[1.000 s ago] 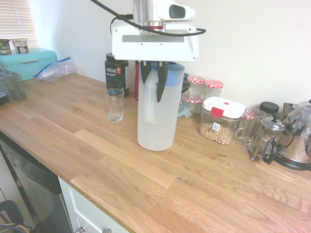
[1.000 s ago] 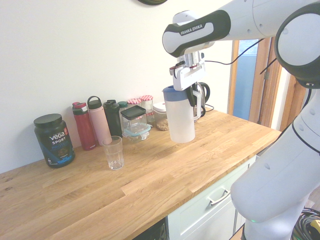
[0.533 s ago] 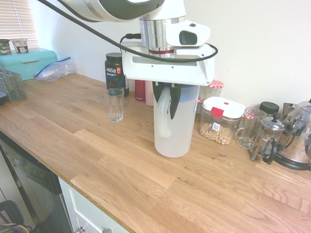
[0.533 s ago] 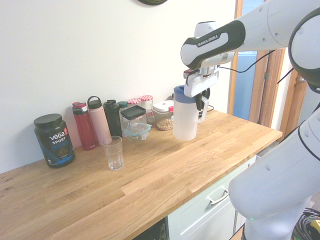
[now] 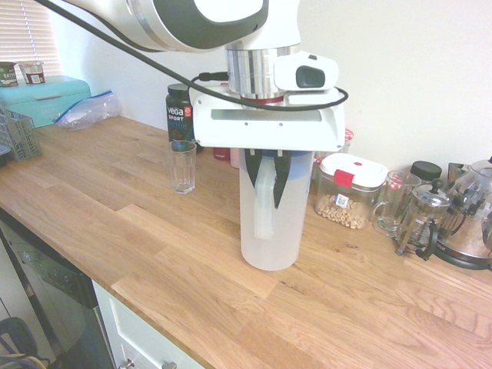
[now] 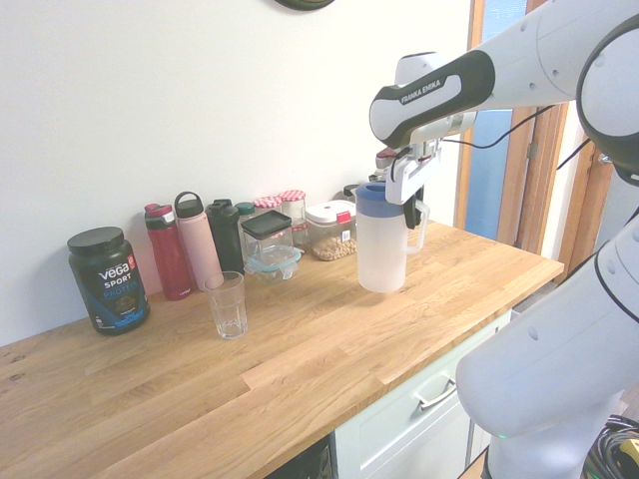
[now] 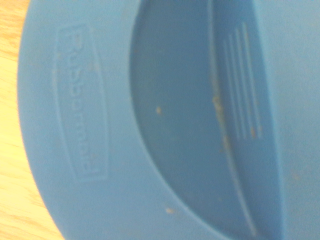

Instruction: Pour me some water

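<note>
While the gripper (image 5: 268,177) points down with its dark fingers (image 5: 281,183) clamped on the side handle (image 5: 263,198) of the frosted pitcher (image 5: 270,223), the pitcher stands upright at the wooden counter (image 5: 154,238), its blue lid (image 6: 377,194) on, well apart from the empty glass (image 5: 183,166), near the lidded container (image 5: 350,191)

My arm's reaching in from above, gripper (image 5: 270,178) pointing almost straight down, fingers clamped tight on the pitcher's handle.
</note>
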